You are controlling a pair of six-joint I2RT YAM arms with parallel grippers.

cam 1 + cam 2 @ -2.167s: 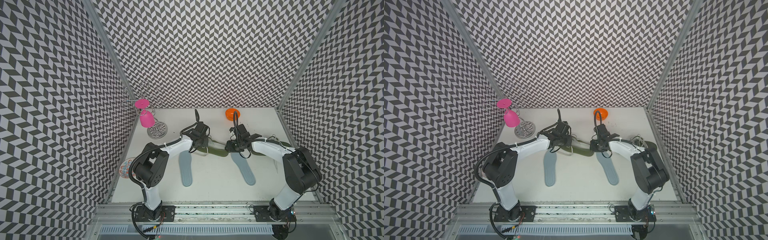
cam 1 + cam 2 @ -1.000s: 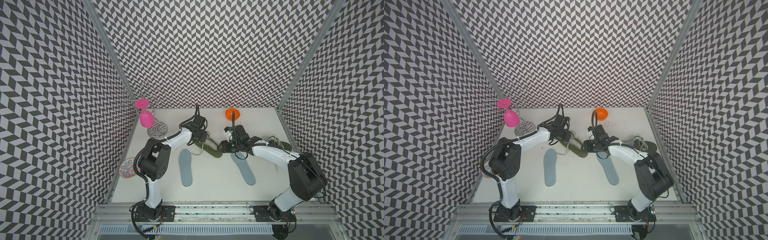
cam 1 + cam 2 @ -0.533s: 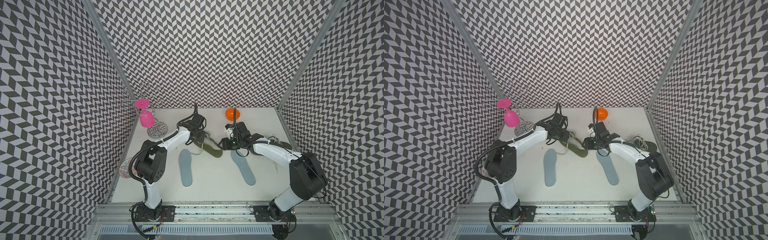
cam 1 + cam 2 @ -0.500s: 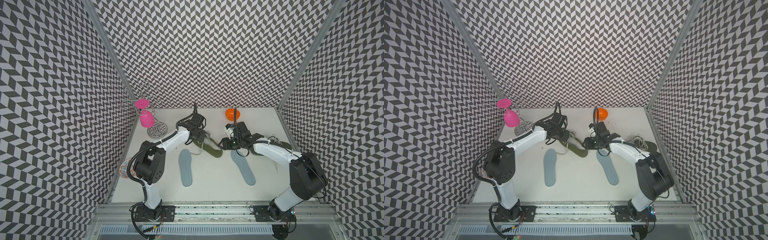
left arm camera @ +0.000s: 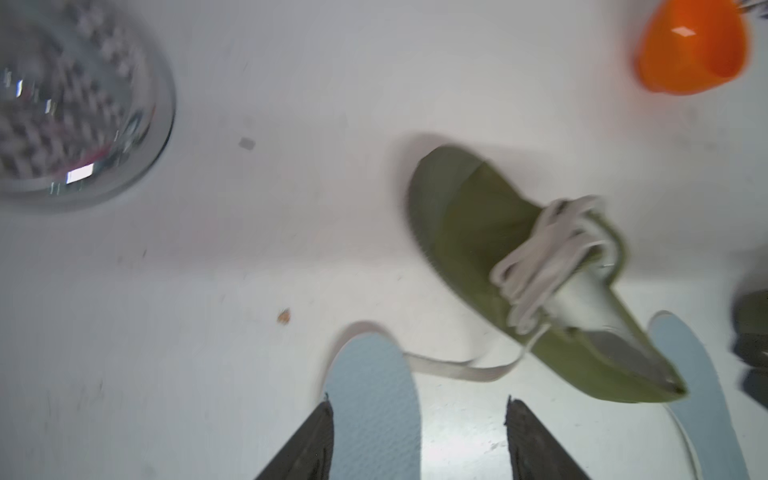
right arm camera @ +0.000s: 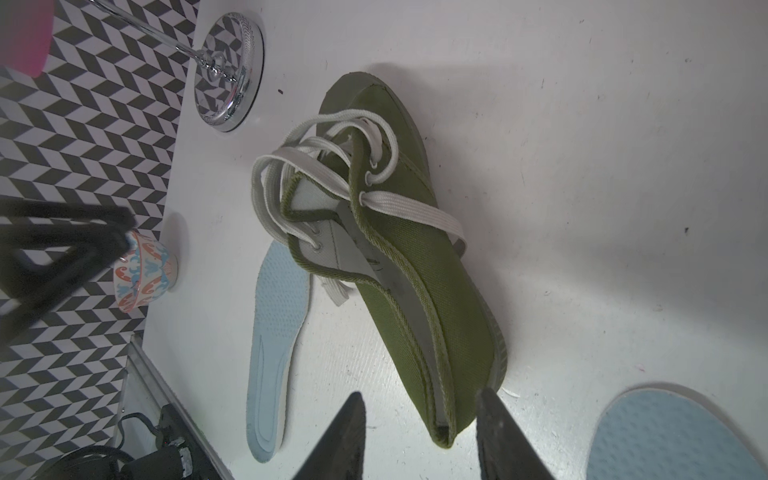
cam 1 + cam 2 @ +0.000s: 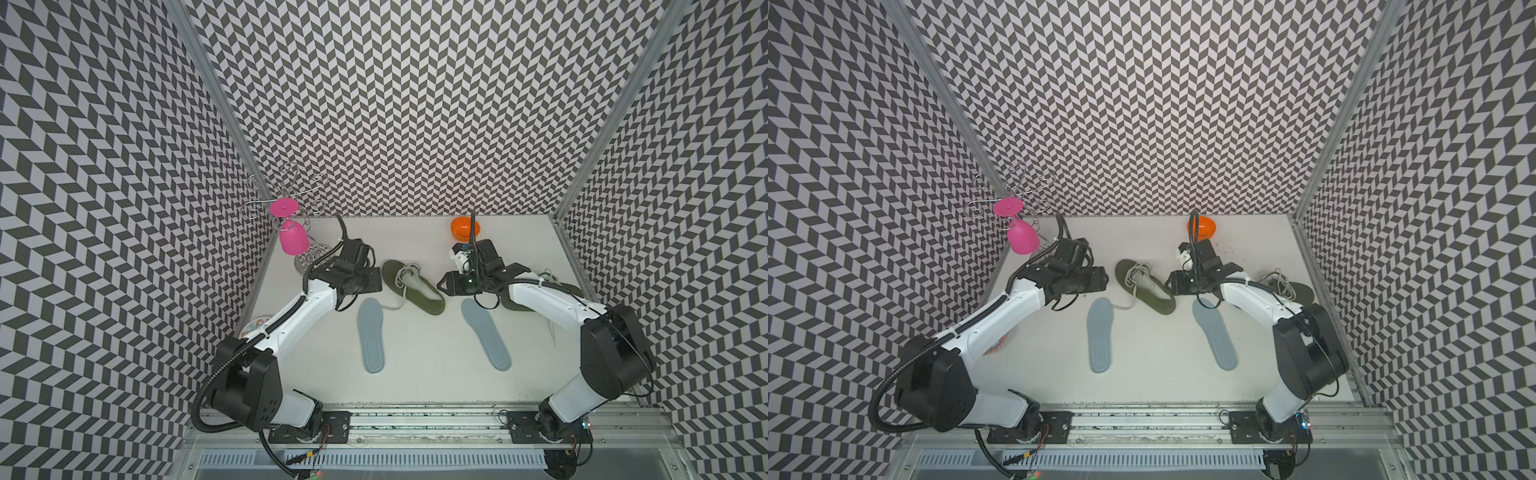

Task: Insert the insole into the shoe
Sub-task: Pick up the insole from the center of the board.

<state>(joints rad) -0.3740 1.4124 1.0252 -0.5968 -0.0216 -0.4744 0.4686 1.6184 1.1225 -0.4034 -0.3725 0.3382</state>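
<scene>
The green shoe (image 7: 419,293) lies flat on the table (image 7: 424,374), right between the two arms. It lies slanted. Its toe points to the far left and its heel points to the near right. The heel end, where the hole is, sits just by the right fingers (image 6: 340,440). They are open. In the right wrist view the heel shows between them, but I do not think they are squeezing it. The left fingers (image 5: 316,440) are open too and hold nothing. Right under them is the round tip of a blue insole (image 7: 370,336). It lies flat, just beside the shoe's long lace. This insole runs straight from the back of the table toward the front, so it does not line up with the slanted shoe. A second blue insole (image 7: 484,334) lies near the right arm, and another green shoe (image 7: 1302,291) hides partly under that arm. I think the left arm is nearest to the first insole. It should go down, pinch its tip and turn it toward the heel hole.
</scene>
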